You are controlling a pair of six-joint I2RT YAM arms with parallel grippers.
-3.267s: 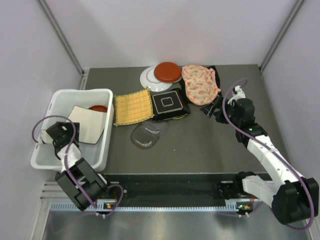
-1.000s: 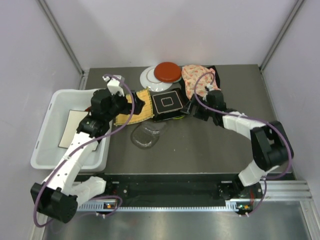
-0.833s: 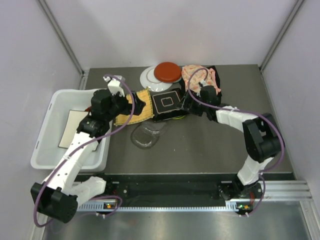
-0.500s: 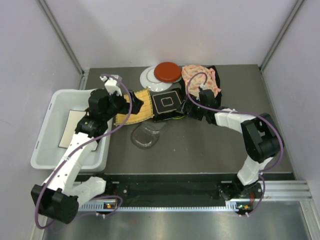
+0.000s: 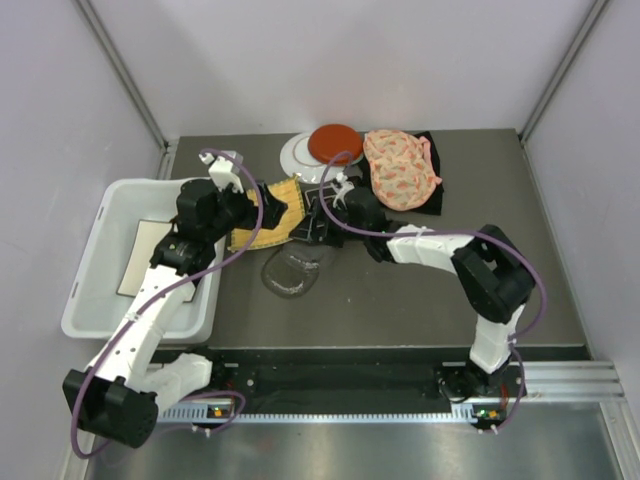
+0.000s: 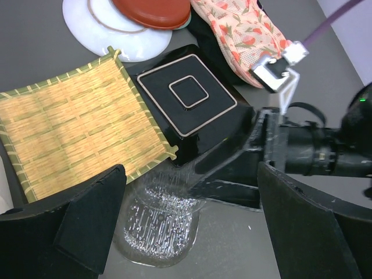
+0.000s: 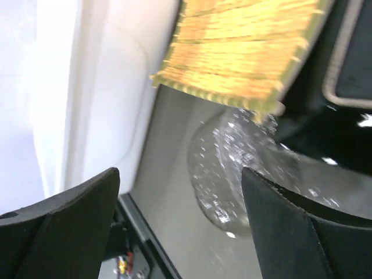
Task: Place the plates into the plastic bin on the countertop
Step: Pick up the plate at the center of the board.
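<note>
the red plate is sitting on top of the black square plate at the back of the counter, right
No. The red plate sits on top of the white round plate at the back of the counter, not on the black square plate. The left wrist view shows it.

Quick colour rundown. The woven plate [image 6: 81, 136] is straw yellow with greenish edging and a blocky basket weave. The black plate [image 6: 189, 96] is glossy, with two pale nested square outlines. The glass plate [image 6: 160, 224] is clear and sparkly, with fine ribbing. The red plate [image 6: 154, 9] is a rusty red, and the white plate [image 6: 113, 40] has a thin tan ring. The fabric [image 6: 244, 32] is peachy pink with red flowers and green leaves. The bin [image 5: 130, 184] is white, the cream plate [image 5: 135, 262] is unpatterned, and the bench [image 5: 400, 290] is matte dark grey. The cables [image 6: 331, 21] are purple.
</note>
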